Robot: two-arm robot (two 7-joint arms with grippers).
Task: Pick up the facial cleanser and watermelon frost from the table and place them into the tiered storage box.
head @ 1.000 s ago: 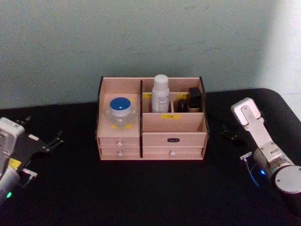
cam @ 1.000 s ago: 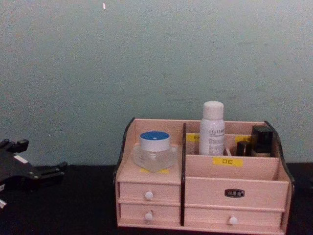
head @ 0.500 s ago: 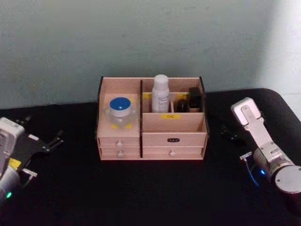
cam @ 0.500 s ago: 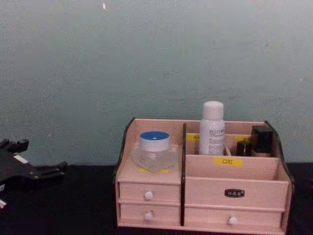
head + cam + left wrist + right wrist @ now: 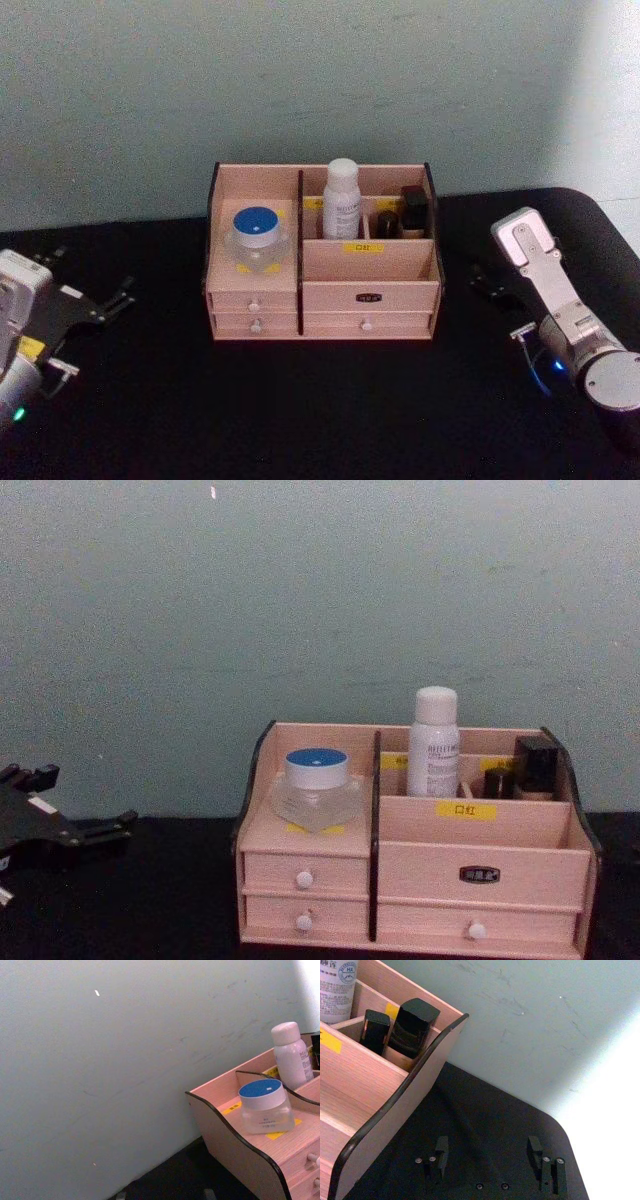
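left gripper (image 5: 108, 300) spread wide, empty, near tabletop's left edge; right gripper (image 5: 490, 283) wide, empty, near right edge. watermelon frost (image 5: 257, 232) on tiered storage box (image 5: 370, 272) left shelf, facial cleanser (image 5: 342, 198) upright in rear compartment, both well apart from grippers. risk: stray arm sweep nudging box, toppling cleanser.

Watermelon frost (image 5: 256, 236) in tiered storage box (image 5: 368, 293) left compartment, facial cleanser (image 5: 341, 199) upright (rear middle), right of it.
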